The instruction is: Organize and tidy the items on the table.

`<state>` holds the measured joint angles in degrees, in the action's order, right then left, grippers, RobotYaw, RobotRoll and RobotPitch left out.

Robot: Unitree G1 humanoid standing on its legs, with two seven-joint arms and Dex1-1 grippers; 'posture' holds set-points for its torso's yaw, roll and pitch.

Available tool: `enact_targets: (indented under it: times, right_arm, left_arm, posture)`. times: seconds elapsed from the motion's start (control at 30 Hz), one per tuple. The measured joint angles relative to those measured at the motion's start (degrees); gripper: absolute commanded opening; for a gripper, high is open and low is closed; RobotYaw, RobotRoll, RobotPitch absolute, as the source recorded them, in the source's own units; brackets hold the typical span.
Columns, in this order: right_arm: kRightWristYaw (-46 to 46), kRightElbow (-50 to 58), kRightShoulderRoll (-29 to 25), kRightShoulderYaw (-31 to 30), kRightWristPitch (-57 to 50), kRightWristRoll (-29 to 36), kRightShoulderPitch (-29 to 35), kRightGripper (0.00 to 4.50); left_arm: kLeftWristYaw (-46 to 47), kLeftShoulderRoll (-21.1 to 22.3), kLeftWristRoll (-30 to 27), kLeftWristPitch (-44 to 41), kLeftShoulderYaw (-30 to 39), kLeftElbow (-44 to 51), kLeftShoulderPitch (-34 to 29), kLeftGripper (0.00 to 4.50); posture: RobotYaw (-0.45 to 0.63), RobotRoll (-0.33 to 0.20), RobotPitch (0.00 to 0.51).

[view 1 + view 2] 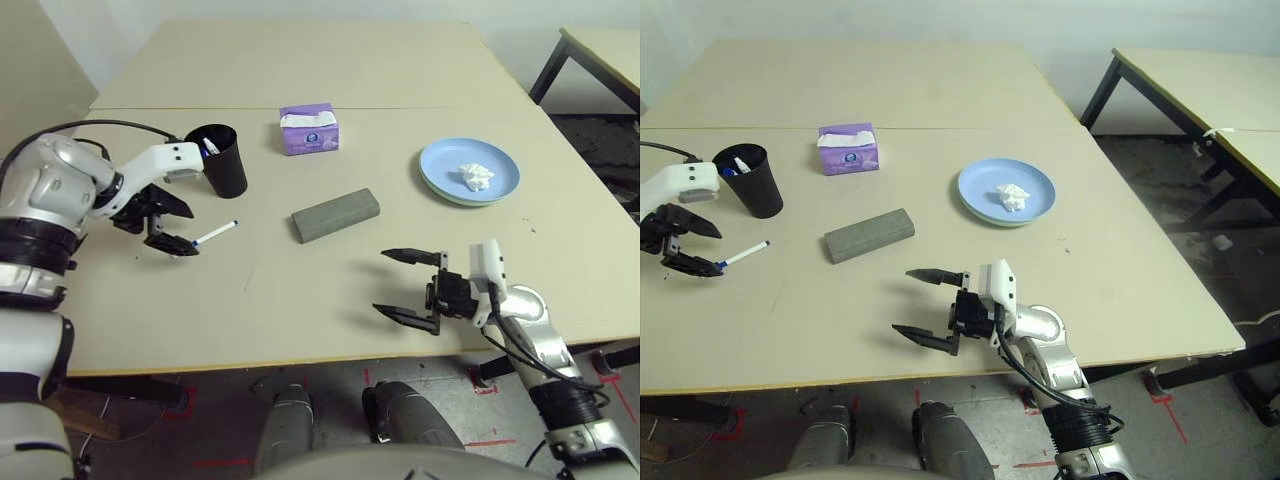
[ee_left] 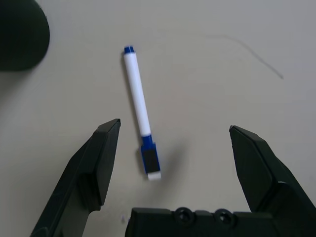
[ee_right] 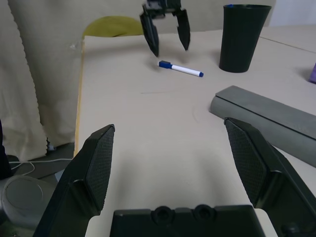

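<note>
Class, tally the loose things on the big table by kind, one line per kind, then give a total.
Marker pens: 2, one on the table, one in the cup
Black cup: 1
Grey case: 1
Tissue box: 1
Plates: 2, stacked
Crumpled tissue: 1
Total: 8

left end effector (image 1: 172,226) angled down, jaws apart, right end effector (image 1: 410,288) level, spread

I see one white marker pen (image 1: 216,234) flat near my left side, grey glasses case (image 1: 336,214) mid-table, crumpled tissue (image 1: 477,176) on stacked plates (image 1: 440,166).
</note>
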<state>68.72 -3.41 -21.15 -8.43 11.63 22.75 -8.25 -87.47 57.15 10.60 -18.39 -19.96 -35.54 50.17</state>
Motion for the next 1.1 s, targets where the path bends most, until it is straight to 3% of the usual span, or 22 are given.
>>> enact_targets:
  times: [0.2,1.1]
  right_arm:
    - [-0.37,0.51,0.0,-0.37,-0.08,-0.1,0.07,4.5]
    - [-2.73,2.86,-0.27,-1.67,-1.89,-0.68,0.73,4.5]
  left_arm:
    - [3.91,-2.66,0.68,2.08,0.09,-3.79,-0.49,4.48]
    - [10.13,-5.49,2.76,8.71,2.65,-10.97,-2.18,4.48]
  posture:
    - [-0.14,0.0,0.106]
    - [-0.13,0.0,0.109]
